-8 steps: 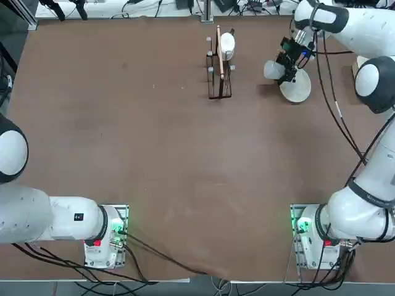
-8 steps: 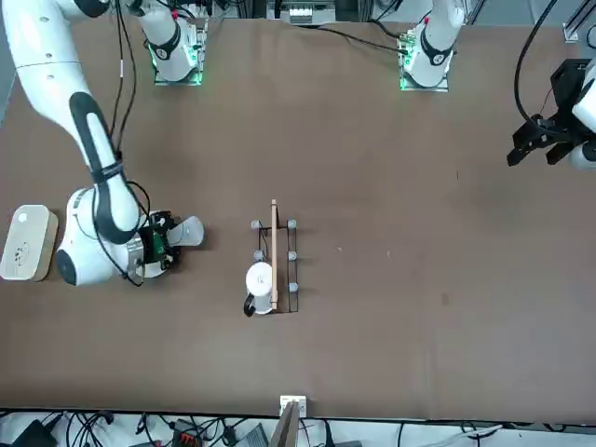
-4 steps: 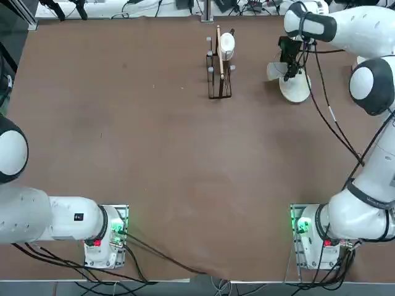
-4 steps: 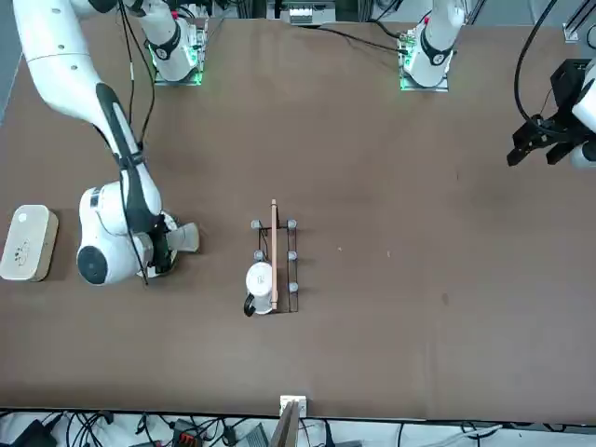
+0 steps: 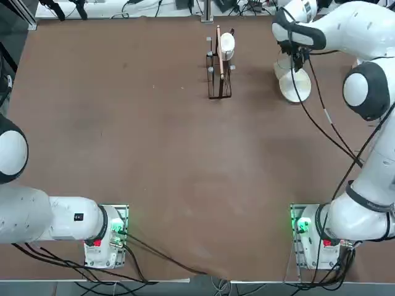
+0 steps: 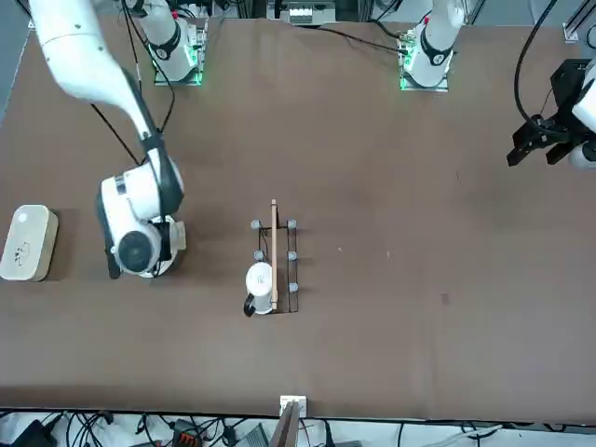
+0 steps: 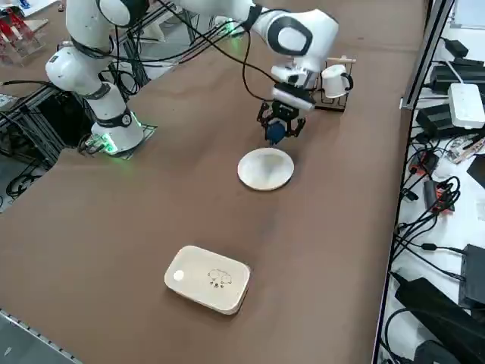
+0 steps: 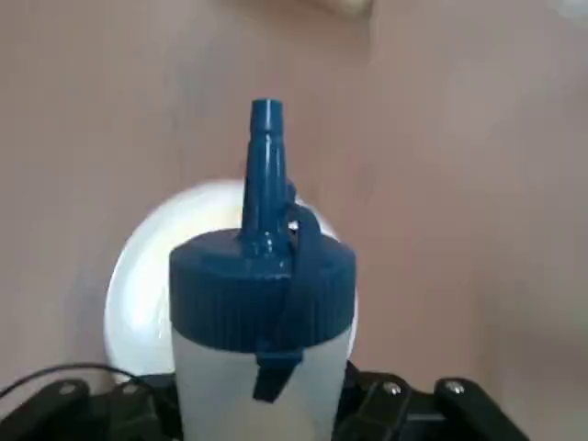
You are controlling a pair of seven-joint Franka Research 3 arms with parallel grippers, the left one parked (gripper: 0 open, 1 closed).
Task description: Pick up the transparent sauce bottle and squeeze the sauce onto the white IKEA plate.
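**Right claw pinching sauce bottle, tipped above the plate**

Right claw: closed on the transparent sauce bottle, body between the two fingers. Bottle is off the tabletop, tilted well away from upright, blue cap and tapered nozzle leading, cap end facing the tabletop's right edge. Cap strap hangs off the side. Whitish, see-through body; contents can't be made out.

White IKEA plate: flat on the tabletop, toward the far right corner, bare surface showing. Bottle is above the plate, cap end close to it; can't tell if the nozzle is directly above it or touching.

Cream-white rounded-rectangular dish: near the right edge, well apart from the plate, small drawing on its face.

Black wire rack: near the middle of the far edge. White mug with a black handle on it, wooden stick running lengthwise beside the mug. Right arm reaches over the right part of the tabletop, cables along it.
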